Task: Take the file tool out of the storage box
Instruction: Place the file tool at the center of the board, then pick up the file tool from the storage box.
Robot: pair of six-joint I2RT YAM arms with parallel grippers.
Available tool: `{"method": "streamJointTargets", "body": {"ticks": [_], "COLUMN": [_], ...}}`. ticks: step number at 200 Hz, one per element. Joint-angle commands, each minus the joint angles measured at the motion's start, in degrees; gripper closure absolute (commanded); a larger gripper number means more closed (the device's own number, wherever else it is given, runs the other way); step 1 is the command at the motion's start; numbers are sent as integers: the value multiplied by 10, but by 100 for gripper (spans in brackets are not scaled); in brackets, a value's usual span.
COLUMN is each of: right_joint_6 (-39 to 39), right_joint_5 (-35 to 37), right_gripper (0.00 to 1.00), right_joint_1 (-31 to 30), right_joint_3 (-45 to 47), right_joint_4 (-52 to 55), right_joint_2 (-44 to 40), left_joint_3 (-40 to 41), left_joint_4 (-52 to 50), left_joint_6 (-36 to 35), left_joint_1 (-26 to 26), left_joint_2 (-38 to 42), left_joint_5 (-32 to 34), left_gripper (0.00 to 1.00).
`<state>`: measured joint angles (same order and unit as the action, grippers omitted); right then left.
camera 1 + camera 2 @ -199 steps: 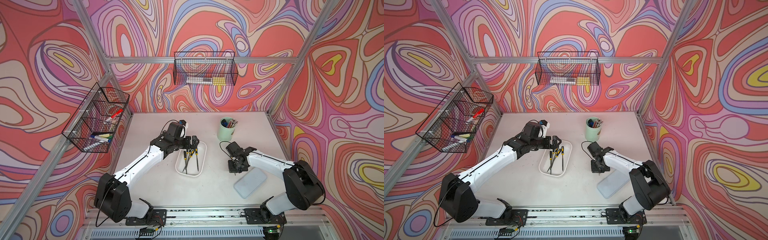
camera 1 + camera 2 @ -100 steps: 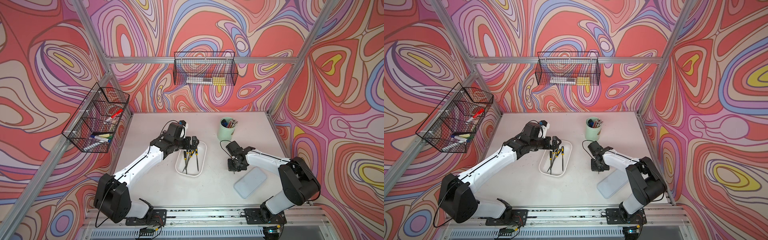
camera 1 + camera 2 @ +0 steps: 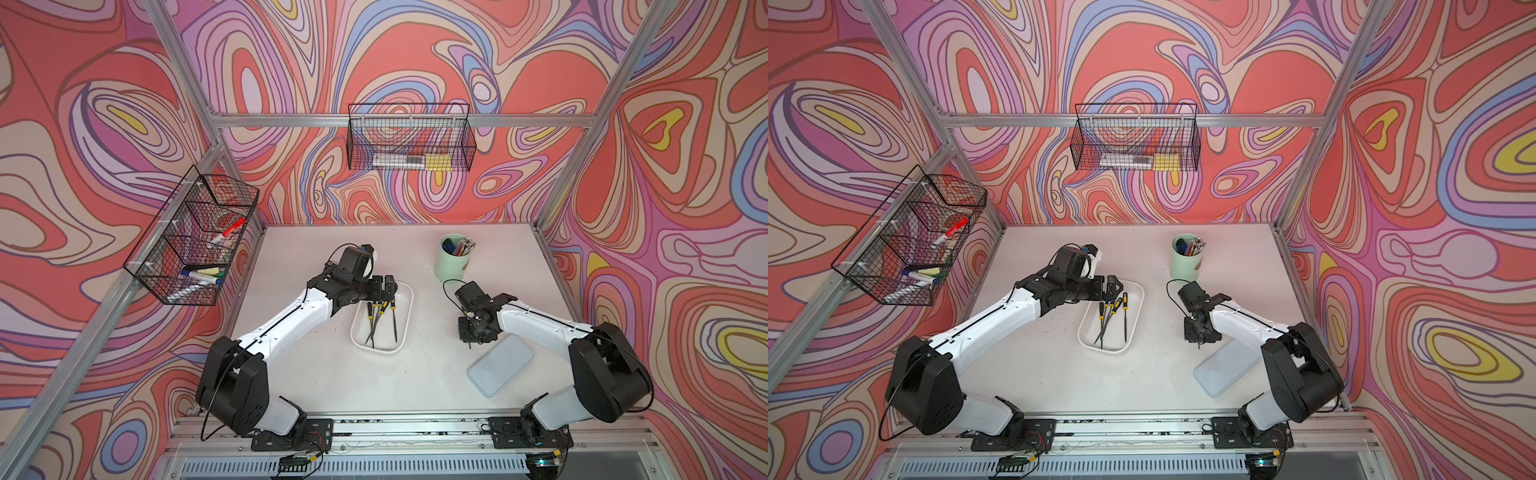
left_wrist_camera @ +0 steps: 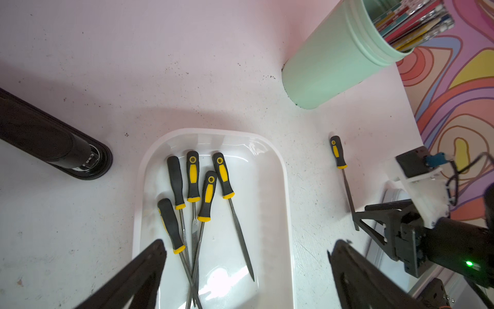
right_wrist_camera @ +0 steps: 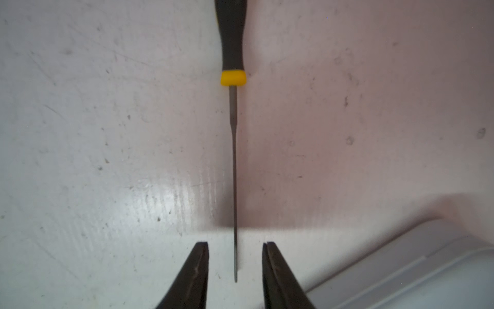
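Seemingly light and stiff, one file (image 5: pixel 234 174) lies on the bench (image 5: pixel 93 120) outside the box (image 4: pixel 213 131), between the parted jaws of the right gripper (image 5: pixel 235 247); left gripper (image 4: pixel 250 242) gapes too; grasp its handle

The storage box (image 4: pixel 267 203) is smooth, glossy white plastic with bright highlights on its floor. The file tool (image 5: pixel 234 160) lying on the table has a dull grey metal shank and a matt black handle with a yellow plastic collar. The table (image 5: pixel 107 133) is white, scuffed and speckled, with a faint sheen. The lid (image 3: pixel 500 370) looks like matt pale-blue plastic.
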<state>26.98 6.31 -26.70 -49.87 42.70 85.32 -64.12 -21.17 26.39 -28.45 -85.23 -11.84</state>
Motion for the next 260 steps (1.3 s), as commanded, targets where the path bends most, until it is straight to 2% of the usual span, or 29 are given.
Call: {"method": "streamJointTargets", "body": {"ticks": [1, 28, 65, 78, 96, 124, 151, 205, 236, 260], "right_joint_6": [-14, -38, -54, -57, -56, -52, -51, -62, -64, -65], "right_joint_5": [-11, -27, -116, -138, -152, -154, -149, -136, -131, -130], "right_gripper": [59, 49, 32, 23, 16, 14, 13, 13, 13, 13], "right_joint_1": [2, 2, 2, 1, 2, 2, 1, 2, 1, 1], "right_joint_3": [-49, -105, -118, -113, -105, -83, -65, -57, -54, -49], "right_joint_4": [27, 34, -33, -49, -67, -83, -90, -91, -93, -96], "right_joint_2": [-27, -32, -37, -38, -50, -74, -81, -73, -67, -67], "left_joint_3": [-10, -12, -59, -76, -103, -147, -195, -239, -248, -253], "left_joint_4": [-9, -8, -58, -72, -88, -106, -122, -114, -109, -108], "left_joint_6": [5, 20, 37, 46, 54, 57, 54, 56, 59, 61], "left_joint_1": [2, -3, -28, -31, -36, -42, -42, -47, -49, -54], "left_joint_2": [-20, -36, -82, -105, -139, -197, -251, -317, -328, -334], "left_joint_5": [-1, 6, 61, 69, 89, 118, 129, 140, 130, 128], "left_gripper": [1, 1, 2, 6, 15, 30, 40, 48, 54, 54]}}
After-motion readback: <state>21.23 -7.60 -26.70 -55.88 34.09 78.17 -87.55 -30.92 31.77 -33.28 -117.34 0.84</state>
